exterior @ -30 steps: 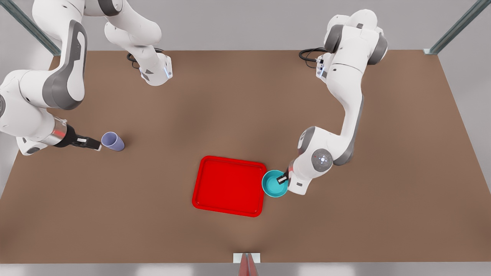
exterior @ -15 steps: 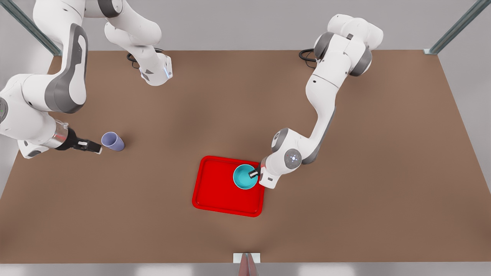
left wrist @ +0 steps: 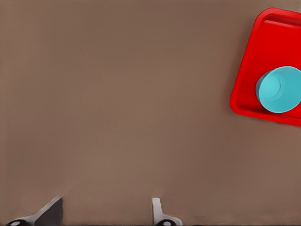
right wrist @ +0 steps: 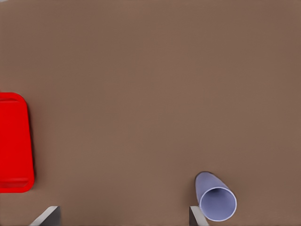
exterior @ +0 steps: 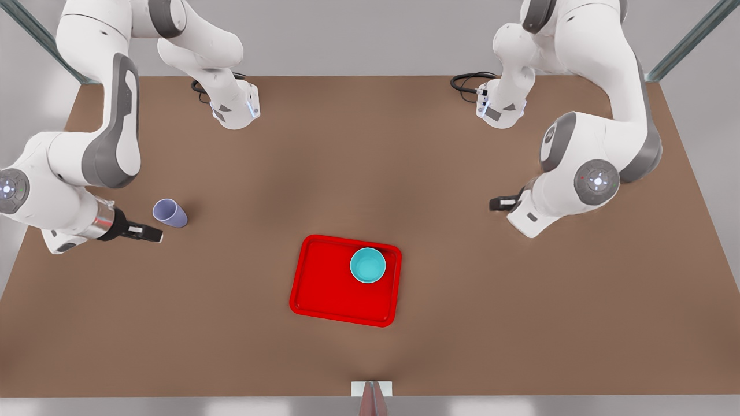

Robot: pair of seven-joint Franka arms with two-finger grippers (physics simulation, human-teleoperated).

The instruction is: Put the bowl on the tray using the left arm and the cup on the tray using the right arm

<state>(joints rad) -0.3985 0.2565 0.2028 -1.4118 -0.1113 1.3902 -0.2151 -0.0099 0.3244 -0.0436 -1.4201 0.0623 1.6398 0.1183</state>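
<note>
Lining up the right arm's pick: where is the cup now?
The cup stands on the table at the front view's left, apart from the tray, beside the right gripper.

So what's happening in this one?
Two arms are loading a tray. The bowl sits on it, free of either hand. The left hand, at the front view's right, is open over bare table, apart from the tray. The right hand, at the front view's left, is open beside the cup, which stands on the table and is not yet gripped.
</note>
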